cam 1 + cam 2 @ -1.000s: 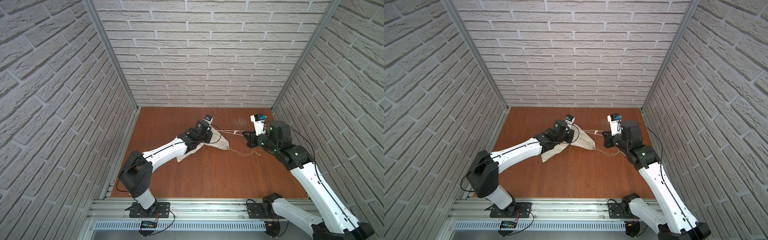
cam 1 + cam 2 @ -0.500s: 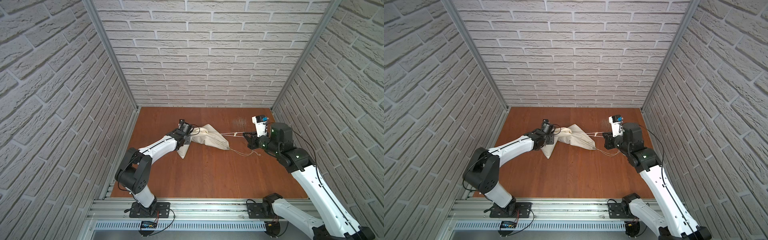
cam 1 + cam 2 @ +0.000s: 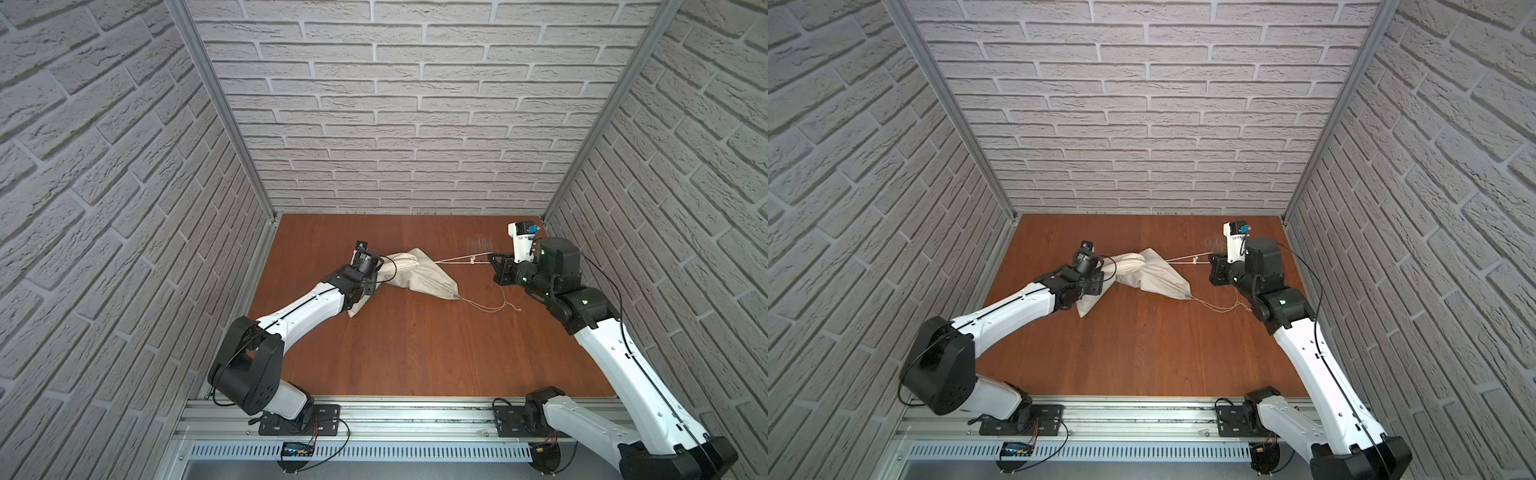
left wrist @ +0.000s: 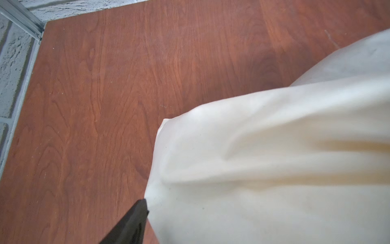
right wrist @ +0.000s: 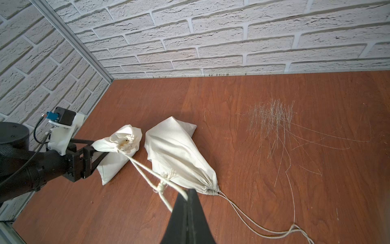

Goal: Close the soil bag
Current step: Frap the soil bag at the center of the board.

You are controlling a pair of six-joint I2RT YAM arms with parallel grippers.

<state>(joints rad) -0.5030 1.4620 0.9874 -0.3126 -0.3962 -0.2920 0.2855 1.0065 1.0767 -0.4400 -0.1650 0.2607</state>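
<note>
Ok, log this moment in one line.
right gripper: shut on drawstring cord, taut | left gripper: open, against soil bag | mouth: gathered, small gap showing | step: cinching, unfinished

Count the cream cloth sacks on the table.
2. One sack lies at the left gripper, its cords pinched taut by the right gripper. The other sack lies beside it, neck cinched, strings trailing loose. None seem hidden.

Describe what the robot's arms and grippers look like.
The left arm and right arm match: white shells on the long links, rounded black joints, thin black cables looping alongside. The left gripper and right gripper are black with slim tapering jaws. A white camera mount with a blue connector tops each wrist.
</note>
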